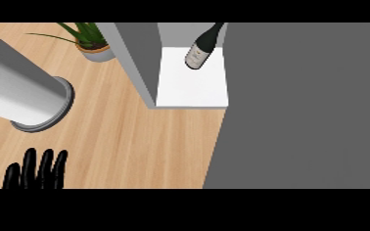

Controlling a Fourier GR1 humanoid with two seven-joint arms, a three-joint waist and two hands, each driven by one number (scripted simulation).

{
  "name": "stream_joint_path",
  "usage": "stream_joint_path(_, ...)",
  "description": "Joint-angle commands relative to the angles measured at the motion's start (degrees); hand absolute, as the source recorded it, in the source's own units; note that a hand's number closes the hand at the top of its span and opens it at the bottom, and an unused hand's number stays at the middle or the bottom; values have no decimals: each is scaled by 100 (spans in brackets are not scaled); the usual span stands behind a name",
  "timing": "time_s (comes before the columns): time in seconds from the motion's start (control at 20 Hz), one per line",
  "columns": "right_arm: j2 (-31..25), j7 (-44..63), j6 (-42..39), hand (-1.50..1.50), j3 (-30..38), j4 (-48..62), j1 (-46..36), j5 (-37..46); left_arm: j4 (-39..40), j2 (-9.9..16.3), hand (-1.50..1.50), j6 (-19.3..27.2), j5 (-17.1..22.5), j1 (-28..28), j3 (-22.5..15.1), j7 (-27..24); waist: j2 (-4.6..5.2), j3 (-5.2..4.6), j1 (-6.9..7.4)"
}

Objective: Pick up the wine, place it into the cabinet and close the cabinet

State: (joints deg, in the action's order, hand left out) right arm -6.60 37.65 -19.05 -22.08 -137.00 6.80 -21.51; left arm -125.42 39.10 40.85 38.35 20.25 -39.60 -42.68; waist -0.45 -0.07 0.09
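Note:
The wine bottle (201, 48), dark glass with a pale label, stands inside the cabinet on its white shelf floor (192, 85), near the back. The cabinet's grey left wall (137, 58) rises beside it. A large grey panel (296, 107), seemingly the cabinet's door, covers the whole right side of the view and overlaps the shelf's right edge. My left hand (36, 171) shows at the lower left edge, fingers straight and pointing up, holding nothing and well away from the cabinet. My right hand is nowhere in the view.
A potted green plant (90, 41) stands at the back left of the wooden counter (137, 137). A big grey cylinder (33, 95) stands at the left, its rim at the bottom.

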Motion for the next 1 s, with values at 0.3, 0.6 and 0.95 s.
stream_joint_path(0.3,394,505,628,150,-1872,-1102,-57,968,60,414,-150,-800,543,695,991,-217,-23,-8,-41)
stream_joint_path(0.6,653,444,1587,150,-2767,-752,-444,1620,-230,988,-150,-1448,1057,1136,1753,-41,-45,-13,-12)
stream_joint_path(0.95,652,294,2489,150,-3695,-355,-1144,2730,212,1035,-150,-2061,1399,1242,2321,1,-42,-14,5)
